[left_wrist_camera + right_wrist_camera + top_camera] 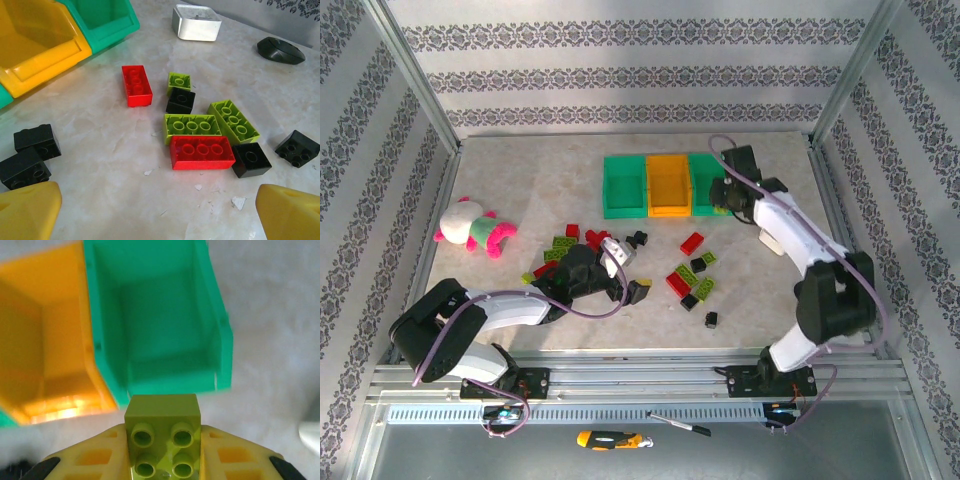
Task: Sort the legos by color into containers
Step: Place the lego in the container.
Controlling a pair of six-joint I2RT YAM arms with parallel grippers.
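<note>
My right gripper [162, 460] is shut on a lime green two-by-two lego [162, 412], held just in front of the right green container [160, 315], with the orange-yellow container [45, 340] beside it. From above, the right gripper [725, 195] hangs over the right end of the row of containers [625, 185]. The left gripper [160, 215] is open and low over bare table, its yellow fingertips [27, 210] wide apart. Ahead of it lie a red lego [202, 152], lime legos [192, 126], black legos [251, 159] and another red one [136, 86]. Two black legos [30, 152] lie at its left.
A pink-white-green plush toy [472, 227] lies at the table's left. A small white box [196, 22] and a dark oval object [280, 50] sit beyond the legos. More legos [560, 245] are scattered by the left gripper [628, 270]. A lone black lego [710, 319] lies near the front edge.
</note>
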